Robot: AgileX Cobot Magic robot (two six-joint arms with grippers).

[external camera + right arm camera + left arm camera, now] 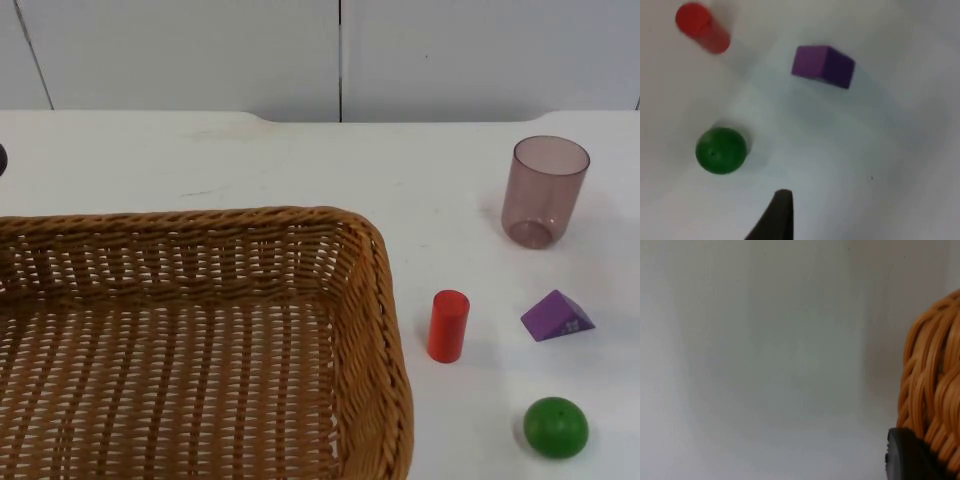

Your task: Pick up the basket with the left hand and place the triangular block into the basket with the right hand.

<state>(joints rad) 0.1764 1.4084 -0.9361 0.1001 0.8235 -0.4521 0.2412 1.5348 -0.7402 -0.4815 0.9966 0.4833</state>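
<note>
The wicker basket fills the near left part of the table in the top view, its woven rim curving round at the corner nearest the small objects. To its right, just beside that corner, a red cylinder stands upright. Further right lies the purple triangular block — resting on the table, apart from the cylinder and outside the basket. Nearer the camera than the block sits a green ball, and beyond the block, toward the grey partition wall, stands a translucent purple cup, upright and well apart from the rest.

In the left wrist view a stretch of the basket's woven rim stands close in front of the camera, with one black fingertip of the left gripper right against the weave; whether that gripper is clenched on the rim or loose I cannot tell.

The right wrist view looks down on the triangular block, the red cylinder and the green ball, all lying free on the white table — the right gripper hovers above them with one dark fingertip visible, touching none of them; how its fingers stand cannot be told
</note>
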